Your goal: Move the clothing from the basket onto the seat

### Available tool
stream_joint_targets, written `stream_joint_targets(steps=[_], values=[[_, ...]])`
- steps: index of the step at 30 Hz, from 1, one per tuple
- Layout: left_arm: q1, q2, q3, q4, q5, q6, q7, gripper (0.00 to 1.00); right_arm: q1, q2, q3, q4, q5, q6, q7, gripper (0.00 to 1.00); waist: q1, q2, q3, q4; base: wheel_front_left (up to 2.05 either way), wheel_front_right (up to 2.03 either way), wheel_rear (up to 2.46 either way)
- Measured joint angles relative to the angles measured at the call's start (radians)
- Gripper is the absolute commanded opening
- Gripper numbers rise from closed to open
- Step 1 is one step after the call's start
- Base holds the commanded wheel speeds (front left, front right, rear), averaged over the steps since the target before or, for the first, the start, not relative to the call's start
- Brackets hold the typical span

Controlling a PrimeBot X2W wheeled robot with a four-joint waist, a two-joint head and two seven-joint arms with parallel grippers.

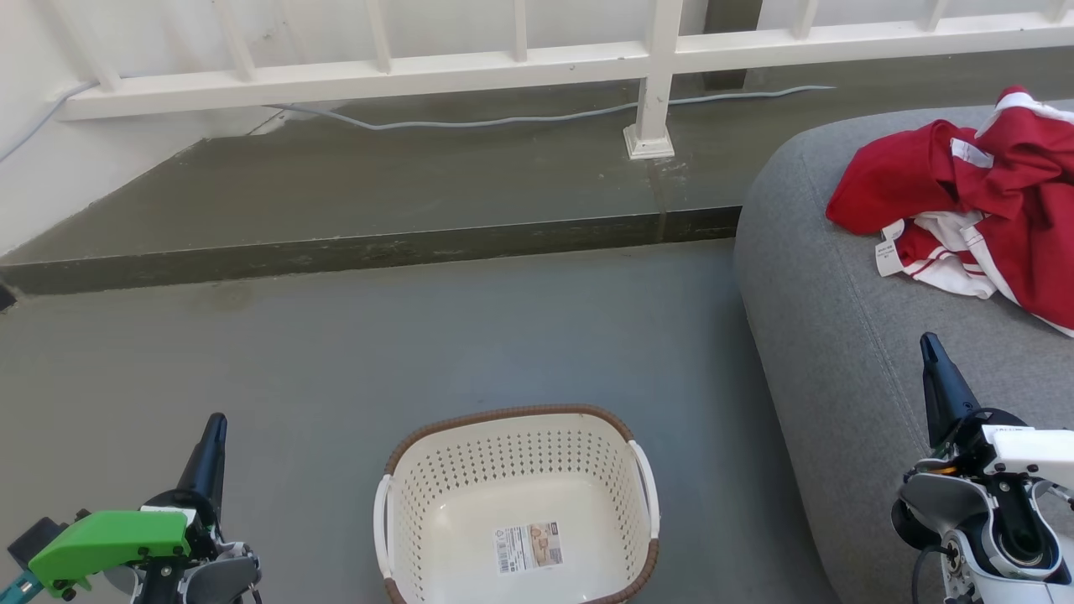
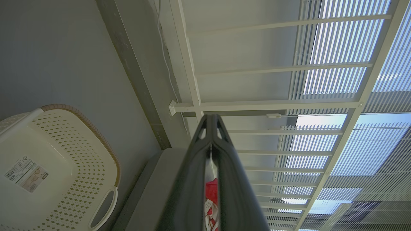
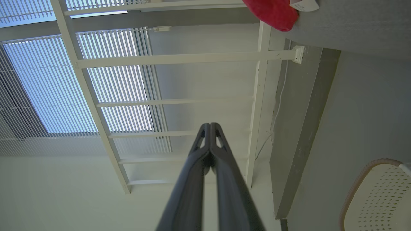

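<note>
Left claw [image 1: 216,424] is pinched right together with nothing between its fingers, low at 7 o'clock in the head view, tip aimed toward 12. Right claw [image 1: 928,346] is the same story at 4 o'clock: fingers pressed flat against each other, carrying nothing, its tip over the front slope of the seat [image 1: 839,335].

Between the two, at 6 o'clock, the basket [image 1: 512,415] sits on the floor [image 1: 419,335], its inside bare down to the sticker [image 1: 529,547]. Out at 2 o'clock, the clothing [image 1: 965,180] lies in a crumpled red heap on top of the seat, white trim and labels showing, running off the frame at 3. From this, the job doesn't look done.

If that heap needs another pick, expect soft, light, limp fabric. It won't keep a shape and will drape and trail from whatever point is held. The best bite looks like a raised, bunched fold near the top of the pile, several layers at once, not a thin striped hem or a label. On the woven cushion it will probably drag rather than slide.

As for pose, both wrists sit low at the bottom corners, fingers stretched forward and away from the body. The left one is over the floor at the basket's 9 o'clock side and the right is by the seat's near edge. It reads as parked.
</note>
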Motion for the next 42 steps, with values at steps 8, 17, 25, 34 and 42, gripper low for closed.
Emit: stream_joint_targets(steps=[8,17,25,34,42], values=[[0.000,0.000,0.000,0.001,0.000,0.000,0.000,0.00,0.000,0.000,0.000,0.000,0.000,0.000,0.000,0.00,0.0000,0.0000,0.000,0.000,0.00,0.00,0.00],[0.000,-0.001,0.001,0.001,0.000,-0.007,0.000,0.00,0.000,0.000,0.000,0.000,0.000,0.000,0.000,0.00,0.0000,0.0000,0.000,0.000,0.00,0.00,0.00],[0.000,-0.001,0.001,0.002,0.000,-0.007,0.000,0.00,0.000,0.000,0.000,0.000,0.000,0.000,0.000,0.00,0.0000,0.0000,0.000,0.000,0.00,0.00,0.00],[-0.001,-0.001,0.001,0.002,0.000,-0.007,0.000,0.00,0.000,0.000,-0.001,0.000,0.000,0.000,0.000,0.00,0.0000,0.0000,0.000,0.000,0.00,0.00,0.00],[-0.001,-0.002,0.002,0.002,0.000,-0.007,0.001,0.00,0.000,0.001,-0.001,0.000,0.000,0.000,0.000,0.00,0.0000,0.0000,0.000,0.000,0.00,0.00,0.00]])
